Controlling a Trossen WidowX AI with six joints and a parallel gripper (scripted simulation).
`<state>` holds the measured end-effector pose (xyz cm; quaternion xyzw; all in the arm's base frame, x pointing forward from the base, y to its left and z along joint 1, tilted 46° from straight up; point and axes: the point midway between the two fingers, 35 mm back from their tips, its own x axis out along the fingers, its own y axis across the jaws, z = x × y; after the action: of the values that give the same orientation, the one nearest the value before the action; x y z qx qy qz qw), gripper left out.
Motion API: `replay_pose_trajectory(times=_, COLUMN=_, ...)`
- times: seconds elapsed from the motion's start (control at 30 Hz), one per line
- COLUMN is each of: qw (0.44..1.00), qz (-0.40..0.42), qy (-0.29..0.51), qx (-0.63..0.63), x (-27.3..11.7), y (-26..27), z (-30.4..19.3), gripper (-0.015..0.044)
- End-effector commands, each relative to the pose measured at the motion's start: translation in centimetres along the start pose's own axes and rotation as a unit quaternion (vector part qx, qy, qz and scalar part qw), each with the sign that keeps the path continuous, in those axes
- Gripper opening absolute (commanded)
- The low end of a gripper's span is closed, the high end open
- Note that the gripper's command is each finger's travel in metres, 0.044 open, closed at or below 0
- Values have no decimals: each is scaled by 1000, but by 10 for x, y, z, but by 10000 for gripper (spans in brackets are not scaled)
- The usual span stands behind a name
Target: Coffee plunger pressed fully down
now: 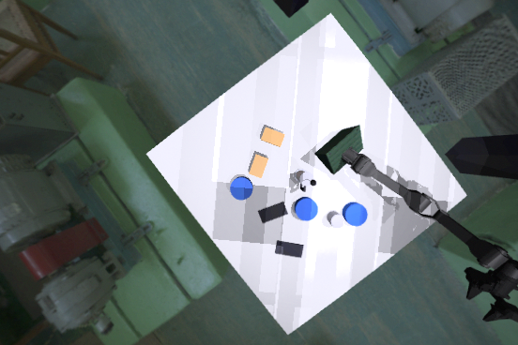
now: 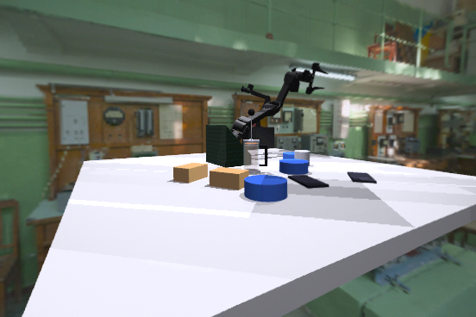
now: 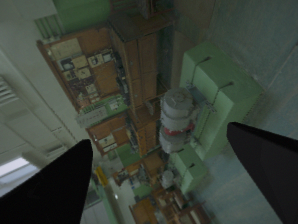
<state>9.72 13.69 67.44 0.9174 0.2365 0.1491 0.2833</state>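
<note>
The coffee press [image 1: 303, 177] [image 2: 251, 156] stands upright on the white table [image 1: 253, 93] [image 2: 151, 236]. It has a clear body and a black side handle [image 2: 266, 156]. Its plunger is up: the thin rod rises well above the lid, with a round black knob [image 1: 312, 183] [image 2: 251, 112] on top. My gripper [image 1: 478, 307] [image 2: 324, 80] [image 3: 160, 137] is open and empty, high up and far from the press, beyond the table's lower right edge in the top view. The wrist view shows only the room between the fingers, not the press.
A dark green block [image 1: 342, 148] [image 2: 224, 146] stands near the press and the arm's base. Blue discs [image 1: 306, 209] [image 2: 266, 189], a white cylinder [image 1: 336, 219] [image 2: 302, 158], orange blocks [image 1: 272, 136] [image 2: 228, 178] and flat black plates [image 1: 289, 248] [image 2: 362, 177] lie around it.
</note>
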Motion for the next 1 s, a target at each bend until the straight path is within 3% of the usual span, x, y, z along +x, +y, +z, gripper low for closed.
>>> replay_pose_trajectory(times=0.0, qw=1000, qz=1, qy=3, qx=2, x=0, y=1, z=0, gripper=426)
replay_pose_trajectory(times=0.4, qw=979, qz=41, qy=38, qx=194, x=-6, y=64, z=28, gripper=440)
replay_pose_trajectory(times=0.67, qw=900, qz=92, qy=81, qx=419, x=-19, y=134, z=79, gripper=440)
replay_pose_trajectory(times=0.97, qw=841, qz=143, qy=129, qx=505, x=-35, y=174, z=112, gripper=440)
